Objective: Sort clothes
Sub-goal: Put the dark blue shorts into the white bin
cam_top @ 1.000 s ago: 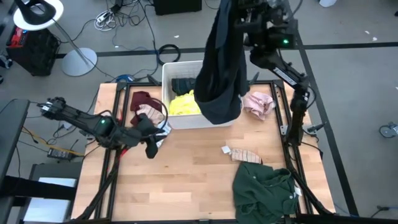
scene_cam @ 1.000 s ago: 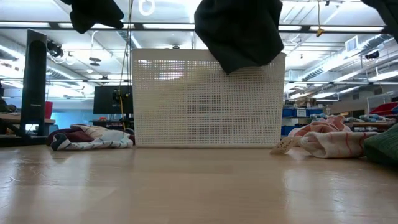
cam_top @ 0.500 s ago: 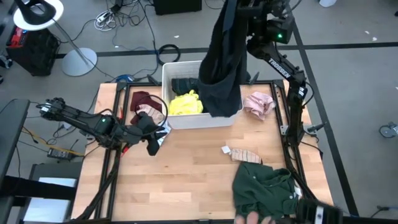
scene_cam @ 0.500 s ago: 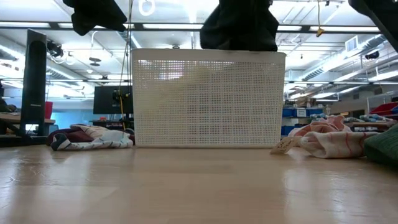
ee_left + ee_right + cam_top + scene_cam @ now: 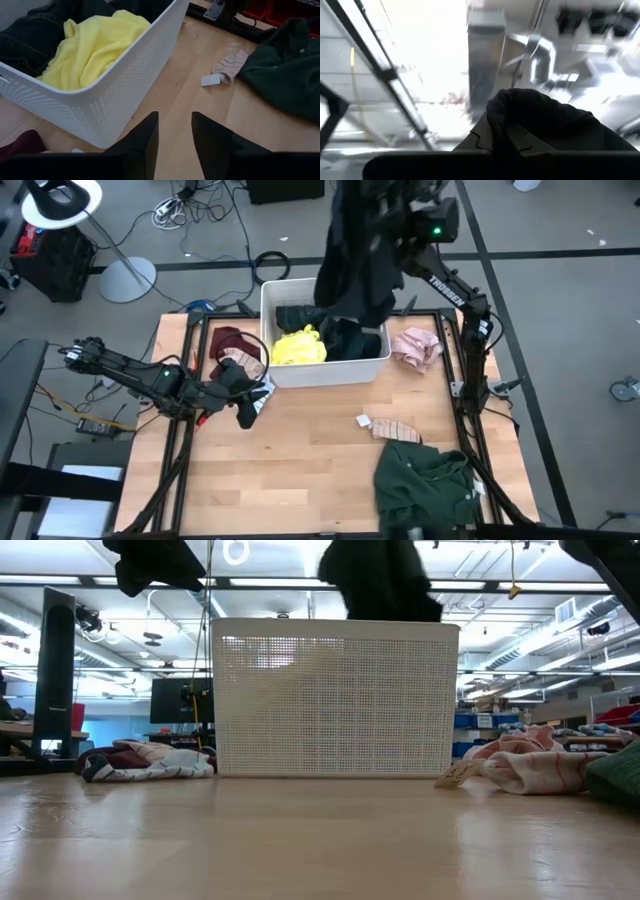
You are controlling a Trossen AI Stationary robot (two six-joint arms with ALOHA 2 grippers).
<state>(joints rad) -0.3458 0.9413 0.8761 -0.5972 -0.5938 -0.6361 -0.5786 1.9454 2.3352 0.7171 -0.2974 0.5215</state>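
Right gripper [image 5: 372,202], clamped on a black top [image 5: 355,265], hangs high over the bin [image 5: 322,373] at the table's [image 5: 300,470] far edge; the top's lower end dips into the bin beside the yellow shirt [image 5: 297,346]. Left gripper [image 5: 243,392] hovers near the bin's left front corner, fingers [image 5: 141,137] parted, with nothing between them. Maroon piece [image 5: 230,340] lies left of the bin, pink piece [image 5: 415,346] right of it. Striped sock [image 5: 395,429] and green top [image 5: 425,485] lie toward the near right corner.
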